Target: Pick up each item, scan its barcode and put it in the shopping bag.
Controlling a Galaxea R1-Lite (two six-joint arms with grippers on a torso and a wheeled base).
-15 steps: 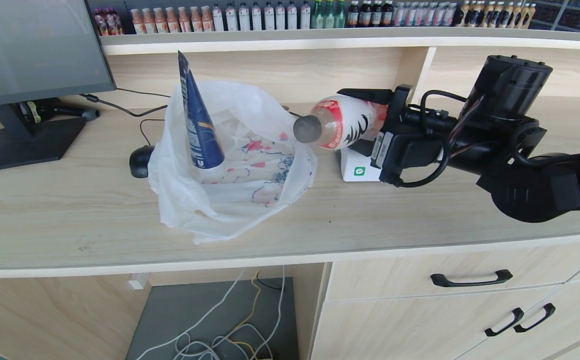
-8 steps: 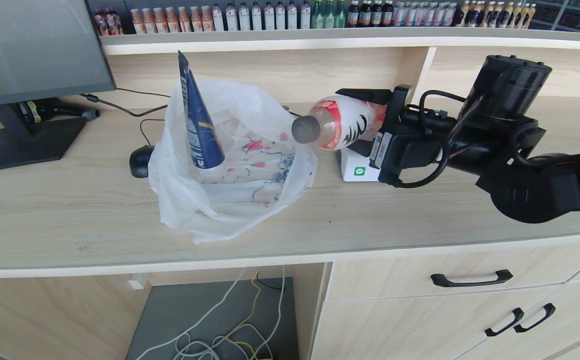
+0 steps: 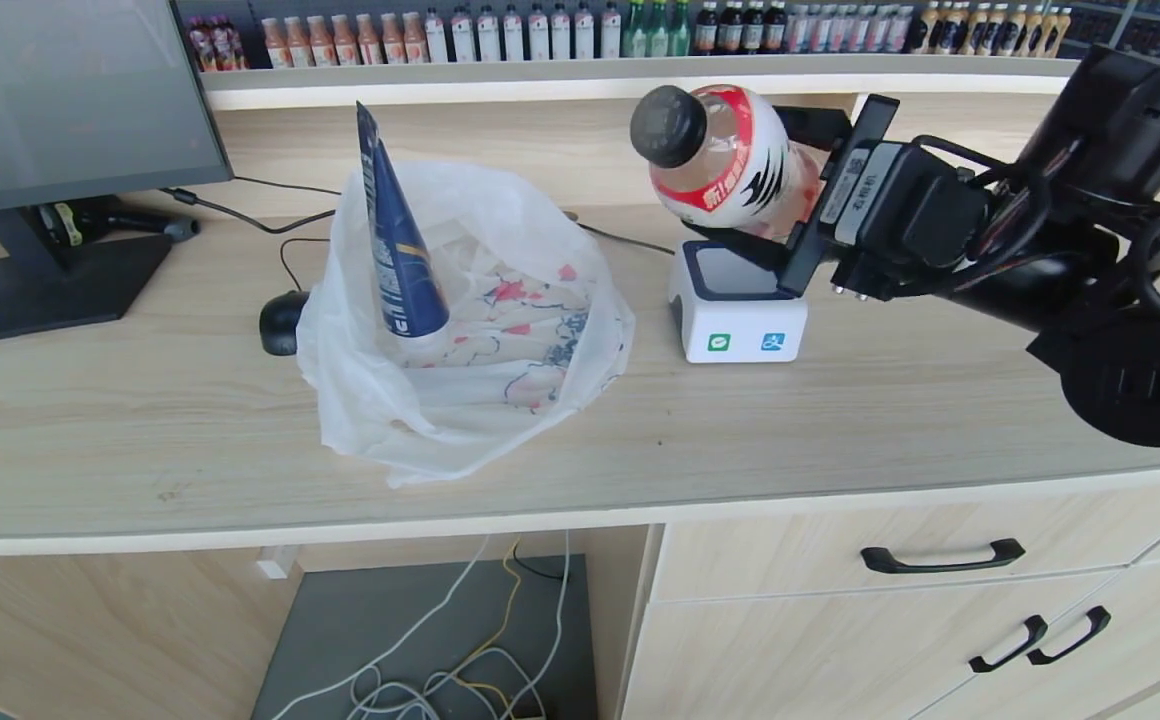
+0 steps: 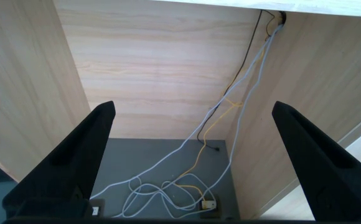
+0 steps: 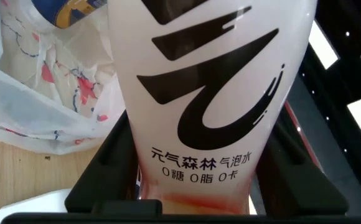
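The head view looks down across the desk (image 3: 840, 420) from its near side. The left wrist view faces cables (image 4: 187, 186) beneath. The right wrist view hugs the bottle (image 5: 211, 93), sharing it and the shopping bag (image 5: 31, 99) with the head view.

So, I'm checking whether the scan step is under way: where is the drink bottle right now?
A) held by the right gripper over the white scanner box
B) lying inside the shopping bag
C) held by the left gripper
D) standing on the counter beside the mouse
A: the drink bottle is clamped in the right gripper over the white scanner box, while the shopping bag holds just a blue cone-shaped pack.
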